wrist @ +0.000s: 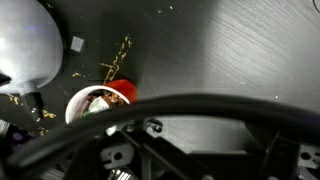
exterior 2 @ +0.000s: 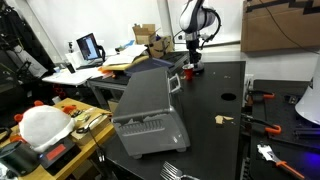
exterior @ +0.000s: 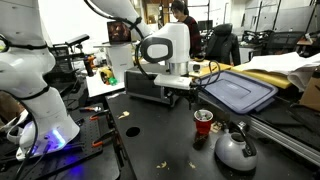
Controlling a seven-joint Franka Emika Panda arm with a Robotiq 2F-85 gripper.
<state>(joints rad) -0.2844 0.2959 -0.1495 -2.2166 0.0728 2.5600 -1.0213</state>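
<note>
In an exterior view the gripper [exterior: 196,96] hangs just above a red cup [exterior: 203,120] on the black table [exterior: 150,140], near a kettle [exterior: 235,150]; in an exterior view the cup [exterior 2: 187,71] stands beyond a grey machine [exterior 2: 148,110]; the wrist view shows the cup [wrist: 98,103] beside the kettle [wrist: 25,45], and the pincer is released.

White rounded arm [exterior: 165,47], black-banded; dark claw [exterior 2: 191,60], looping black cable [wrist: 200,103]
</note>
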